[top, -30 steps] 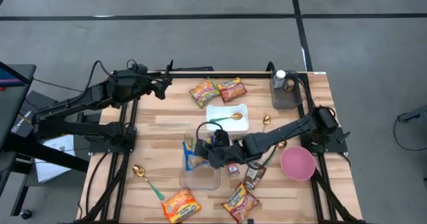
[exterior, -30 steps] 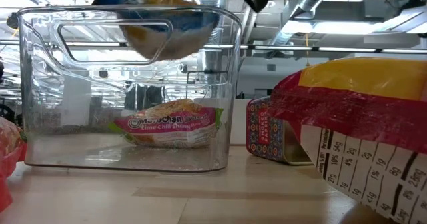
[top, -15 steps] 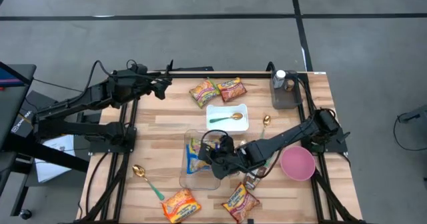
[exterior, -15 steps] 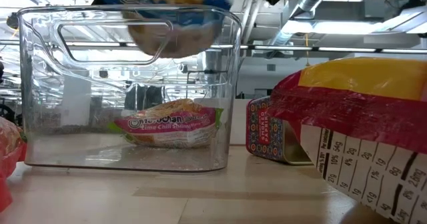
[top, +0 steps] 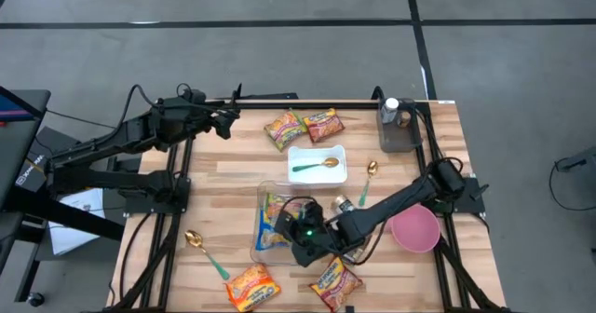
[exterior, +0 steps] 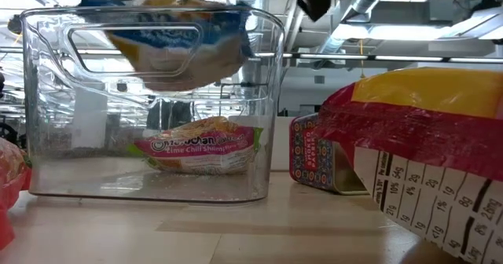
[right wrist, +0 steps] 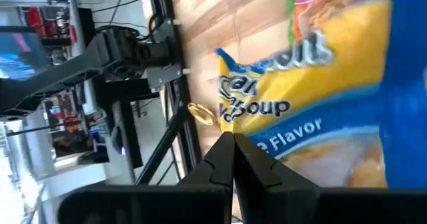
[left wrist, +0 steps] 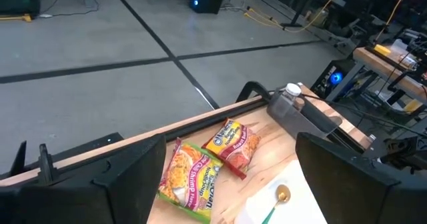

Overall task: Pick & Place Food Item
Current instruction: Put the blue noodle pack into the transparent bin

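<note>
My right claw [top: 291, 231] is clamped on a noodle pack [top: 274, 218] over the bin [top: 279, 255], mid-bench; left claw [top: 226, 119] apart, far-left corner.

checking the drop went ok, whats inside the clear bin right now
A blue and yellow noodle packet hangs in the top of the clear bin, pinched by the right end effector. The pink packet seen through the walls in the low view lies on its floor.
</note>
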Available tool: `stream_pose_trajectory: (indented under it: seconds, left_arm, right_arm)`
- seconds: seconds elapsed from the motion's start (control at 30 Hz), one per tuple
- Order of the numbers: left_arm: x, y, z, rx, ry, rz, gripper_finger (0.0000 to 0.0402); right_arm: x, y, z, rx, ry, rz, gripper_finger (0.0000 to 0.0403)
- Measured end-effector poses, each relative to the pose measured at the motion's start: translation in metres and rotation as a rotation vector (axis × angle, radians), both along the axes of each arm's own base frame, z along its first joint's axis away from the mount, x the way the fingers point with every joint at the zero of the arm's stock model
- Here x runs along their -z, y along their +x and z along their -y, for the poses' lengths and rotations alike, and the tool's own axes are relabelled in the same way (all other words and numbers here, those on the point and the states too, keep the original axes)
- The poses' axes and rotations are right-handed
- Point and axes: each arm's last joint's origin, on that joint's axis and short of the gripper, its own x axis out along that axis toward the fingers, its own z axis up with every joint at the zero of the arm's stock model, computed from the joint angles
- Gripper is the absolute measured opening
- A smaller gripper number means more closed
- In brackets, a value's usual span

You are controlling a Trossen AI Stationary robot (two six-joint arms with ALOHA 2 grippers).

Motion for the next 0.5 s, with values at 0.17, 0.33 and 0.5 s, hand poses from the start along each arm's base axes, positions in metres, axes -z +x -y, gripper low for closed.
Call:
stream_pose_trajectory:
  seconds: [0.17,0.33,0.5]
  left_arm:
    - [0.0007,-0.0005,0.0002,0.001,-0.003,-0.009,0.0328]
    - [0.0014,-0.0007,0.0003,0.002,-0.005,-0.016,0.0328]
    - [0.0014,-0.0007,0.0003,0.002,-0.005,-0.015,0.0328]
  right_arm:
    - [-0.0002,-0.0025,0.0008,0.006,-0.002,-0.019,0.0000]
    - [0.0006,-0.0027,0.0005,-0.004,0.008,-0.029,0.0000]
    - [0.0023,-0.0042,0.0008,-0.014,0.008,-0.055,0.0000]
